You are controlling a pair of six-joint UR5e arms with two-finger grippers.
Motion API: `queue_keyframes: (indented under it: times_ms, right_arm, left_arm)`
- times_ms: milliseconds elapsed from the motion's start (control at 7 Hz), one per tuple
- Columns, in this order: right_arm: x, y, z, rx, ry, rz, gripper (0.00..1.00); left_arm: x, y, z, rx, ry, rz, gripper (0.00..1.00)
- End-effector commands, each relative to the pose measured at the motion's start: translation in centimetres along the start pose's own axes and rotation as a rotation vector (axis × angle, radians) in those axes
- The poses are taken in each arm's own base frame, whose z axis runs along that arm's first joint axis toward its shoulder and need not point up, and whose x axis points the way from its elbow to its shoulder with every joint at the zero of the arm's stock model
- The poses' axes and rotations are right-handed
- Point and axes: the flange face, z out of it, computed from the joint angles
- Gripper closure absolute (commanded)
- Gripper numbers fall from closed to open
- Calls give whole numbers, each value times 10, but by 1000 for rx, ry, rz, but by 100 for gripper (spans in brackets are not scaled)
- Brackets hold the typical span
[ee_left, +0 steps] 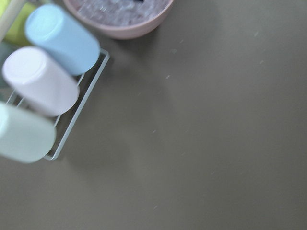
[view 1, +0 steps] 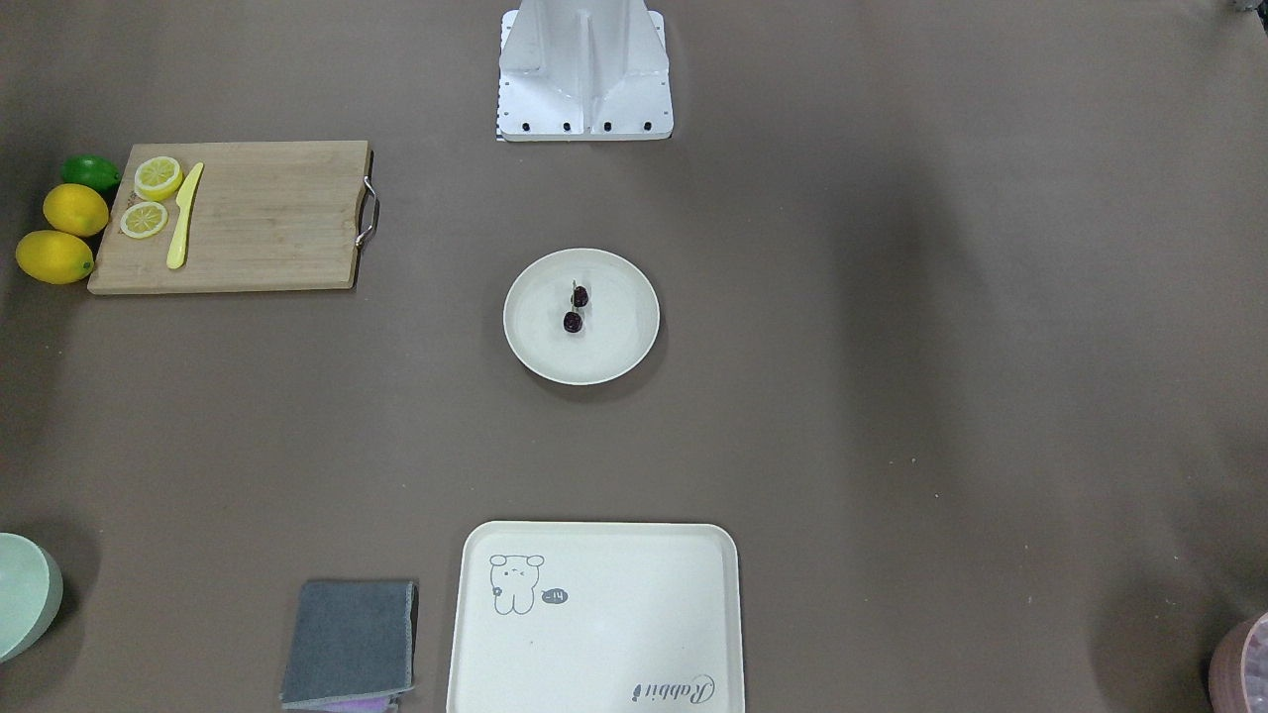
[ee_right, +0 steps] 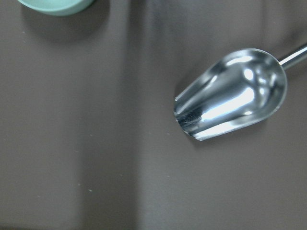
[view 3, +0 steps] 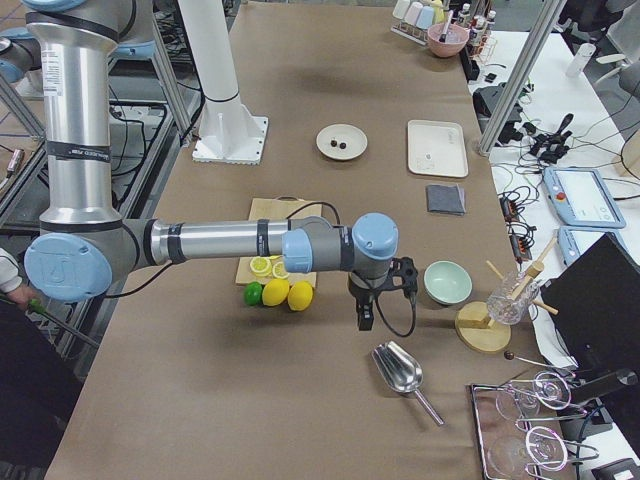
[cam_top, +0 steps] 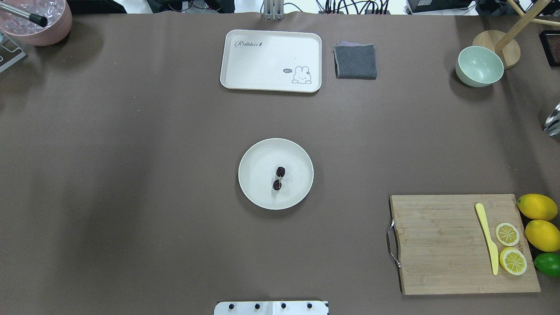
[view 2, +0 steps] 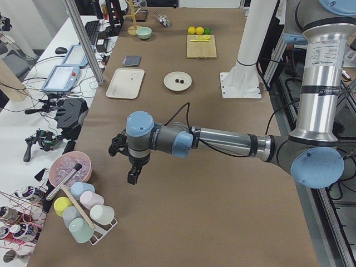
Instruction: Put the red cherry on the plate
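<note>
The red cherry [view 1: 577,308], two tiny dark fruits joined by thin stems, lies inside the round cream plate [view 1: 614,347] at the table's middle. The overhead view shows the same cherry [cam_top: 278,178] just right of the plate's [cam_top: 256,175] centre. Neither gripper is near it. My left gripper [view 2: 133,177] hangs over the table's far left end, near a cup rack. At the opposite end, my right gripper [view 3: 365,320] hovers by a metal scoop. Both show only in the side views, so I cannot tell whether they are open or shut.
A cream tray [cam_top: 262,65] with a drawing and a grey cloth [cam_top: 355,61] lie at the far edge. A mint bowl [cam_top: 479,66], a cutting board [cam_top: 437,245] with lemon slices and a yellow knife, lemons, a scoop [ee_right: 230,103], a pink bowl [cam_top: 39,22] and a cup rack [ee_left: 43,91] stand around.
</note>
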Motion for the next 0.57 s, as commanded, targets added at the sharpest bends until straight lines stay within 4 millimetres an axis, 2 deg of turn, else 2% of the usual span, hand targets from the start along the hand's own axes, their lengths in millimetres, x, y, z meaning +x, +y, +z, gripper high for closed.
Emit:
queue_keyframes:
  times_ms: [0, 143, 286, 429]
  right_arm:
    - [46, 29, -18, 40, -1, 50, 0]
    - [43, 27, -33, 42, 1, 73, 0]
    - [27, 29, -48, 26, 9, 83, 0]
    - [26, 34, -48, 17, 10, 84, 0]
  left_arm:
    - [-10, 18, 9, -24, -16, -11, 2]
    - [-9, 17, 8, -22, -13, -13, 2]
    - [-10, 18, 9, -23, -13, -15, 2]
    - [-9, 17, 8, -22, -13, -14, 2]
